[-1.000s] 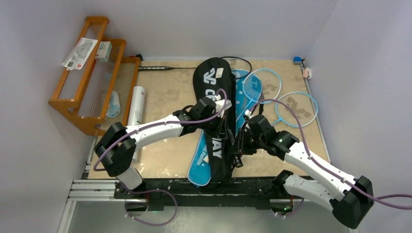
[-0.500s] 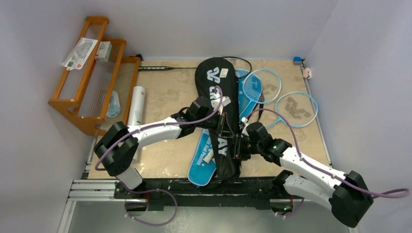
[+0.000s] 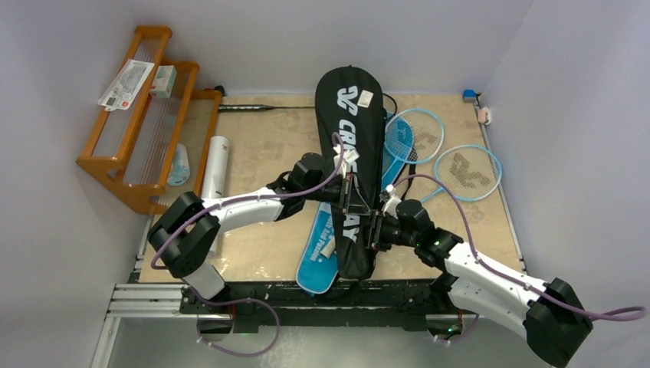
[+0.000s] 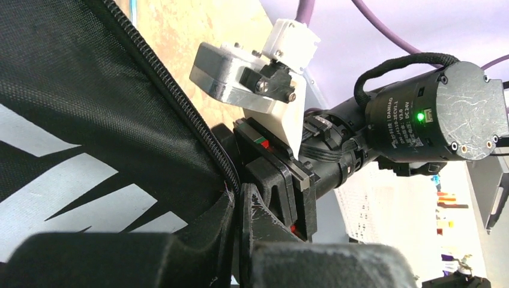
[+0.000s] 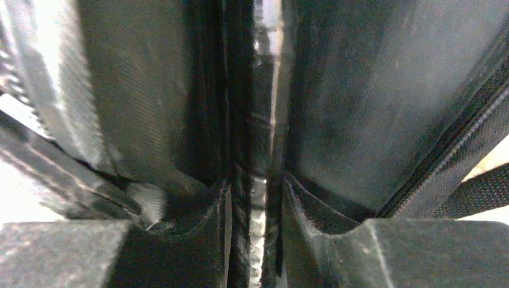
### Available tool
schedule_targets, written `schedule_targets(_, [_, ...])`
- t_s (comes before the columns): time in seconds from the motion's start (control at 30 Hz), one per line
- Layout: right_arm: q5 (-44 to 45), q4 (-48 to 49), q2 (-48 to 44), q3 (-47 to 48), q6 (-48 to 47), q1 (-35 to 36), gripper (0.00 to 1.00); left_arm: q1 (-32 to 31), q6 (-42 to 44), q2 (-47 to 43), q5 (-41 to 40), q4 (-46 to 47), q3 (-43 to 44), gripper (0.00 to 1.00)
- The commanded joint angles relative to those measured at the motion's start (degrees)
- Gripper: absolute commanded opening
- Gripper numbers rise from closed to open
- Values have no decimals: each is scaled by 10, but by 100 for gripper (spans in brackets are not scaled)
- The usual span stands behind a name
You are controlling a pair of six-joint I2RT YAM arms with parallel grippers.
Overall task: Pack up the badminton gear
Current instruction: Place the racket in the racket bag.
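Note:
The black "CROSSWAY" cover (image 3: pixel 354 138) is held up off the table, running from the back wall to the near edge. My left gripper (image 3: pixel 349 197) is shut on its zipper edge (image 4: pixel 180 114), the fingers (image 4: pixel 264 210) pressed together on the fabric. My right gripper (image 3: pixel 375 230) grips a shiny black racket handle at the cover's opening, with folds of black fabric (image 5: pixel 336 90) around it. A blue cover (image 3: pixel 320 253) lies beneath. Two light-blue rackets (image 3: pixel 467 170) (image 3: pixel 418 129) rest at the right, and a black racket shaft (image 3: pixel 260 108) lies at the back. The white tube (image 3: pixel 217 165) lies at the left.
An orange wooden rack (image 3: pixel 123 146) with papers and a small box stands against the left wall. A small blue block (image 3: pixel 469 95) sits in the back right corner. Walls close in on the table's left, back and right sides.
The black cover has swung and risen: its far end moved right and toward the back wall. Both grippers shifted with it, the right arm drawing down toward the near edge.

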Motion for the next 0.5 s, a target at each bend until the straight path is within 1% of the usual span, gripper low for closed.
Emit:
schedule_targets(0.0, [21, 90, -1, 9, -8, -3, 42, -31, 50, -33, 92, -45, 43, 0])
schedule_targets(0.07, [29, 74, -3, 12, -10, -3, 57, -20, 92, -42, 59, -119, 55, 0])
schedule_targets(0.1, [29, 68, -2, 15, -14, -3, 63, -13, 104, -46, 49, -145, 57, 0])
schedule_targets(0.13, [31, 60, -1, 18, -17, -3, 67, -5, 115, -53, 39, -164, 57, 0])
schedule_targets(0.17, [32, 52, 0, 22, -22, -3, 69, 3, 124, -60, 30, -181, 57, 0])
schedule_targets(0.33, [47, 14, 0, 49, -40, -3, 67, 40, 172, -101, -15, -280, 64, 0])
schedule_targets(0.43, [62, -27, -4, 71, -52, -3, 67, 47, 213, -122, -80, -358, 83, 0])
schedule_targets(0.47, [71, -34, -6, 78, -51, -3, 65, 48, 227, -127, -105, -385, 91, 0])
